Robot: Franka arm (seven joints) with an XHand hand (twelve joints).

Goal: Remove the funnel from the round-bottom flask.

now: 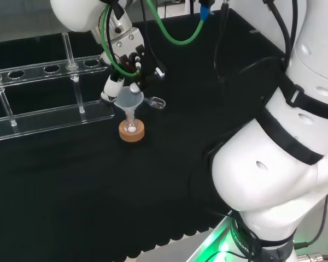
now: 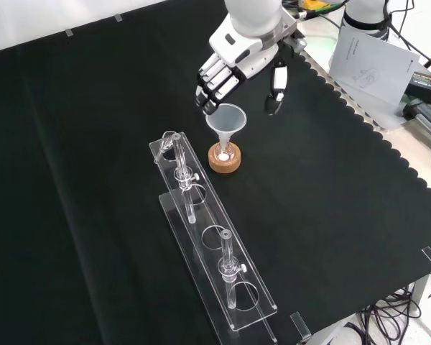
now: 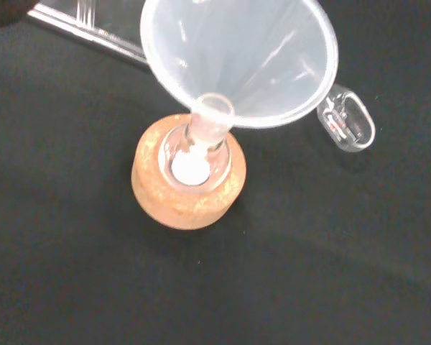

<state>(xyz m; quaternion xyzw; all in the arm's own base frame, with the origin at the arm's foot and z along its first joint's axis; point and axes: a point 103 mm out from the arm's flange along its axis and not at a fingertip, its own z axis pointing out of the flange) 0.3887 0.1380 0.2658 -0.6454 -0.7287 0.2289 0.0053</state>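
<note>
A translucent white funnel stands with its stem in the neck of a clear round-bottom flask. The flask sits on a cork ring and has something white at its bottom. The hand hovers just above and behind the funnel. It is open, with its fingers on one side of the cone's rim and the thumb spread to the other side. I cannot tell whether a fingertip touches the rim.
A long clear acrylic rack with upright posts lies close beside the cork ring. A small clear piece lies on the cloth next to the flask. Papers and cables lie beyond the cloth's scalloped edge.
</note>
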